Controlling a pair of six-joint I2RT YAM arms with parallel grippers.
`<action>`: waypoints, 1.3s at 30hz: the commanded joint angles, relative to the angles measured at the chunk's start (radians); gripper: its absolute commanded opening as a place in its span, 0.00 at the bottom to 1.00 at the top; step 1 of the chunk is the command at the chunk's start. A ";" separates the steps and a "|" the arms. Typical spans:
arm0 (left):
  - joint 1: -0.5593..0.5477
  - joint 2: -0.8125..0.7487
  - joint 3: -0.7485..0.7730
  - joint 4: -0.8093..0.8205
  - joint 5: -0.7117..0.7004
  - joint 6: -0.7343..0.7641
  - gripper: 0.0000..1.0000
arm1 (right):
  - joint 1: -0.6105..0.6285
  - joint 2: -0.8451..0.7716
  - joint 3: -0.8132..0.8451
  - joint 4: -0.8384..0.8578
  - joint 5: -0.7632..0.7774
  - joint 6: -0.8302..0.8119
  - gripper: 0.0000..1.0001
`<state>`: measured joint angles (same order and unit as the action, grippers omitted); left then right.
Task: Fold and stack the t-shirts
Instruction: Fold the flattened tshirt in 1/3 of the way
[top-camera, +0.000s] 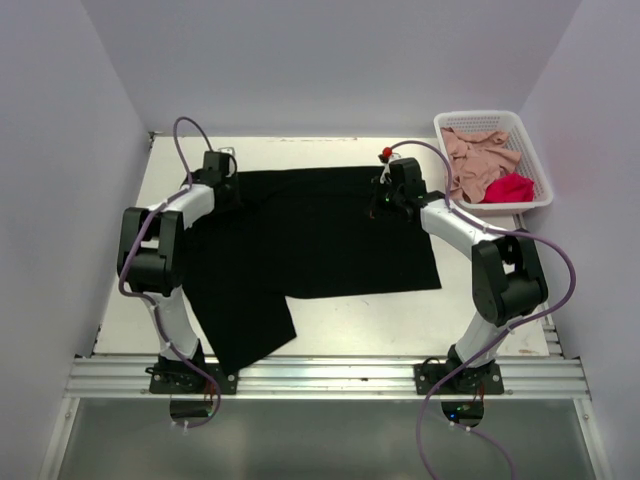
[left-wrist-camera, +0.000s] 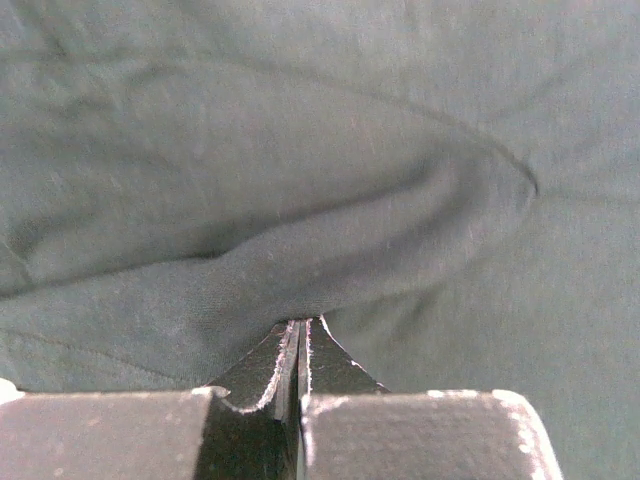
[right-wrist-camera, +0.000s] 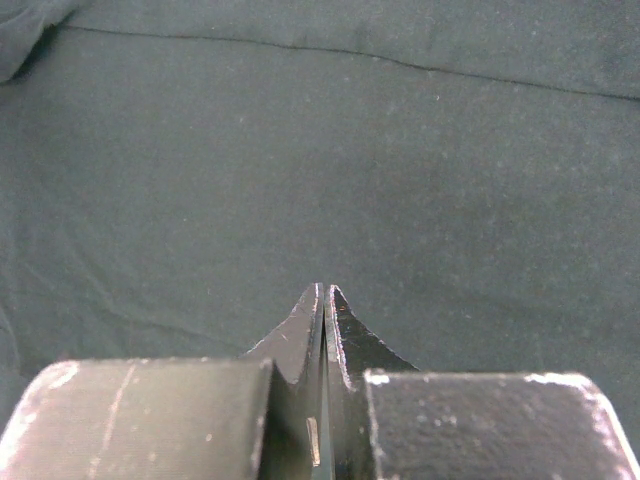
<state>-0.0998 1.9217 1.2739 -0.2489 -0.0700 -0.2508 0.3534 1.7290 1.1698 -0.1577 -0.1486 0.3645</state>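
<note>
Black t-shirt (top-camera: 310, 240) lies spread on the desk (top-camera: 350, 320) as we pinch its raised fold with our left end effector (left-wrist-camera: 300, 322), our right end effector (right-wrist-camera: 324, 288) pressed together over flat cloth.

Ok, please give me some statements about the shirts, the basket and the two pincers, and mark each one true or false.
1. The black t-shirt lies spread out on the table. True.
2. The basket is empty. False: it holds a pink t-shirt and a red t-shirt.
3. The left pincer and the right pincer are both shut. True.
4. The basket stands at the far left corner of the table. False: it stands at the far right corner.
</note>
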 joint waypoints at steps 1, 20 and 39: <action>-0.005 0.052 0.064 0.030 -0.050 -0.008 0.00 | 0.004 0.010 0.010 0.012 0.014 -0.018 0.00; -0.005 0.094 0.122 0.059 -0.077 0.001 0.00 | 0.004 0.018 0.011 0.000 0.018 -0.029 0.00; -0.005 0.118 0.128 0.046 -0.062 0.002 0.35 | 0.005 0.018 0.010 -0.006 0.021 -0.030 0.00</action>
<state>-0.1009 2.0312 1.3670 -0.2348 -0.1345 -0.2501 0.3534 1.7458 1.1698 -0.1654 -0.1440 0.3534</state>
